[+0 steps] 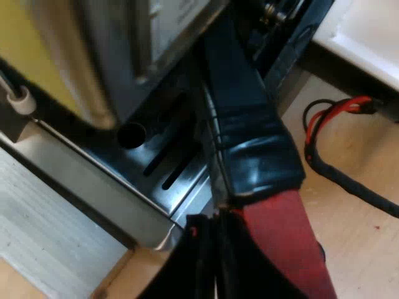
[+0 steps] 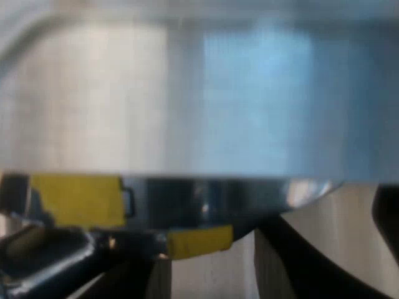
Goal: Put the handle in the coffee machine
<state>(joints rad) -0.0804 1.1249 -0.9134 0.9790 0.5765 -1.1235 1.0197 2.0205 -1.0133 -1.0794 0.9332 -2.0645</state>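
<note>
Where the left wrist view looks along its own arm, the left gripper (image 1: 259, 249) is clamped on the red end (image 1: 283, 215) of the holder's dark handle (image 1: 249, 143). One black finger (image 1: 193, 261) presses against the side of the red part. The handle runs away from the gripper, above the drip tray, and reaches up under the front of the espresso machine (image 1: 124, 62). Its metal head is hidden there, so I cannot tell whether it is locked in. Under the handle lies the machine's dark drip tray (image 1: 156, 162), with long slots and one round hole. A wooden table (image 1: 355, 237) shows beside the machine.

Seen from the right wrist, the right gripper (image 2: 206, 274) sits very close to a pale brushed-metal wall (image 2: 199, 93). Its two black fingers (image 2: 293, 261) stand apart with nothing between them. Two yellow patches (image 2: 78, 199) mark the darker band just under that wall, and the smaller one lies just beyond the gap between the fingers.
</note>
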